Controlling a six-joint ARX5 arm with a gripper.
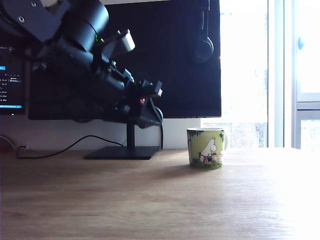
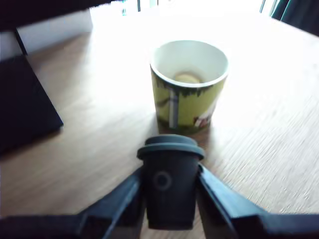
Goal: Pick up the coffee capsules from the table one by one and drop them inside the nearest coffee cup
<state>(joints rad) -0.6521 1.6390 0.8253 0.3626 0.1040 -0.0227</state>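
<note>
Stretching across both views was a wide light-brown wooden table (image 1: 150, 200) with visible grain, washed nearly white by daylight toward the exterior view's right, where a bright window (image 1: 245, 75) stood. Behind the table, a large black monitor (image 1: 170, 60) rested on a flat dark stand (image 1: 120, 152), with headphones (image 1: 203, 47) hung near its upper corner. A dark cable (image 1: 60, 150) trailed over the wood. At the exterior view's left edge, part of a second screen (image 1: 10, 85) glowed with small text. The black robot arm (image 1: 85, 55) reached down from the upper left of the exterior view, raised above the table. In the wrist view, the gripper (image 2: 171, 196) was clamped on a dark coffee capsule (image 2: 171, 172), rim upward, one finger pressed to each side. Just beyond it stood the coffee cup (image 2: 189, 84), a short green illustrated mug, upright on the wood. A cream-white capsule (image 2: 187, 77) lay at the bottom of its pale inside.
</note>
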